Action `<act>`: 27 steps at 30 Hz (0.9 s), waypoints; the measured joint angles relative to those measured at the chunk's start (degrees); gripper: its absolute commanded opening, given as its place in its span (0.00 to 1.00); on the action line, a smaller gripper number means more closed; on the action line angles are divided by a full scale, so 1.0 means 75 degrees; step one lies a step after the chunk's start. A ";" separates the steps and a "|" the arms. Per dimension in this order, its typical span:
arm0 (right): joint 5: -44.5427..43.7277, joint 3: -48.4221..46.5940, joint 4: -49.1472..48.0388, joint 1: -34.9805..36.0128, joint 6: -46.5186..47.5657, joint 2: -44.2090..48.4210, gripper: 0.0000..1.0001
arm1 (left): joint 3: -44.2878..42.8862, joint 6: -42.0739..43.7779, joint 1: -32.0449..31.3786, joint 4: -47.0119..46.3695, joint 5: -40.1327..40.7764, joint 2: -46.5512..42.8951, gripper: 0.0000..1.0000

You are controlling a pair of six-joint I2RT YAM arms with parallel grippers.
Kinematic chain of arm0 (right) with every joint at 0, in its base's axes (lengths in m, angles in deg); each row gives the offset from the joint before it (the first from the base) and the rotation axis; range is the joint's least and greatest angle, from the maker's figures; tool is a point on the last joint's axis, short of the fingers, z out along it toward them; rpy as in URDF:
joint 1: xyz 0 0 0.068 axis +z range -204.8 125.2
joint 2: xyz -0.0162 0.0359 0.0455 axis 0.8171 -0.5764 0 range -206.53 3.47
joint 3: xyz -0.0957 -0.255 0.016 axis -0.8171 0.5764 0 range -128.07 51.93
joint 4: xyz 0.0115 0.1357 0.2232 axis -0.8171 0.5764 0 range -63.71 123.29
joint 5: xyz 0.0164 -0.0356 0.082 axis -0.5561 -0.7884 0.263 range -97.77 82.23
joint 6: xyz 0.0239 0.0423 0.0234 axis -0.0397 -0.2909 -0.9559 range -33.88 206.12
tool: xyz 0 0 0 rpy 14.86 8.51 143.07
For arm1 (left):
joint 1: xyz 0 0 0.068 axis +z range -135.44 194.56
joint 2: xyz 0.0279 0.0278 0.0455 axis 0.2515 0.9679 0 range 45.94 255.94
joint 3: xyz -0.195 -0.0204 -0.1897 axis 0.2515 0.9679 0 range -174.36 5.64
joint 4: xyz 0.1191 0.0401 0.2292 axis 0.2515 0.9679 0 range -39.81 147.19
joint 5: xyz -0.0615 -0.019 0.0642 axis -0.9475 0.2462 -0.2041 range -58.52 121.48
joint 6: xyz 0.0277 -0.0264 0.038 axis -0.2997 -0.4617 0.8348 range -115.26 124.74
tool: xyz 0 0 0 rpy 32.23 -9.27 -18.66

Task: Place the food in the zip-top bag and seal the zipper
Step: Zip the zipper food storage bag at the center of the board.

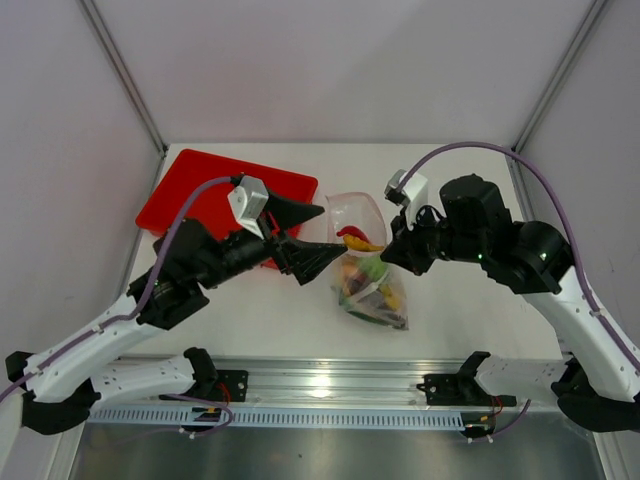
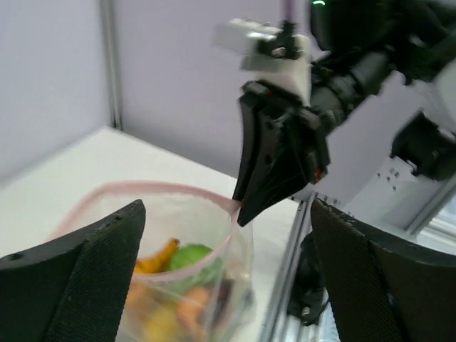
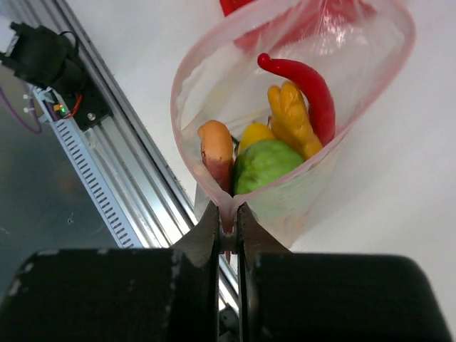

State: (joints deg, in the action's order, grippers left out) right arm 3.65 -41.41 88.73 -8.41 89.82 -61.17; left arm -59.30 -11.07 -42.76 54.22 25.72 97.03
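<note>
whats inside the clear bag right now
The bag holds a red chili, a yellow knobbly piece, a green lime and an orange piece. Anything lying beneath these is covered.

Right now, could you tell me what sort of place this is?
Likely a lab robot cell: white table walled by plain panels, arms on an aluminium rail, toy food in a bag.

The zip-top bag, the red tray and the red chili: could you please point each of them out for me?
zip-top bag (image 3: pixel 173 107), right wrist view, left side of its pink rim.
red tray (image 1: pixel 172 188), top external view, bare upper-left area.
red chili (image 3: pixel 315 82), right wrist view, middle of its curve.
</note>
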 measured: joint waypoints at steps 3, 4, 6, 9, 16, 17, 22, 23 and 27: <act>0.0323 -0.0356 0.0085 0.0096 0.0286 0.0012 0.00 | -0.0766 0.1279 0.0000 0.0000 -0.1014 0.0323 0.99; 0.0364 -0.0370 0.0087 0.0140 0.0315 0.0015 0.00 | -0.1000 0.1609 0.0000 0.0015 -0.1300 0.0490 1.00; 0.0632 -0.0373 0.0131 0.0221 0.0391 0.0055 0.00 | -0.1545 0.2460 0.0009 0.0379 -0.1970 0.0833 0.99; 0.0944 -0.0291 0.0216 0.0277 0.0443 0.0134 0.00 | -0.1953 0.3608 0.0099 0.0781 -0.3136 0.1291 0.99; 0.1448 0.0256 0.0498 0.0289 0.0434 0.0592 0.00 | -0.3290 0.5132 0.0947 0.2693 -0.5788 0.3209 0.99; 0.1480 0.0280 0.0516 0.0286 0.0425 0.0629 0.00 | -0.3678 0.5304 0.1023 0.3022 -0.6047 0.3573 0.99; 0.1606 0.0289 0.0525 0.0286 0.0373 0.0679 0.00 | -0.5050 0.5986 0.1078 0.4500 -0.7140 0.4765 0.99; 0.1606 0.0294 0.0525 0.0289 0.0370 0.0676 0.00 | -0.5254 0.6100 0.1078 0.4832 -0.7353 0.4943 1.00; 0.1571 0.0341 0.0525 0.0289 0.0335 0.0650 0.00 | -0.5785 0.6467 0.1078 0.5942 -0.7938 0.5482 0.98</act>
State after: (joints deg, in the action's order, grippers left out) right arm 15.43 -38.86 92.66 -6.24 92.34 -56.30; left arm -102.69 37.43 -34.67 98.79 -33.81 138.14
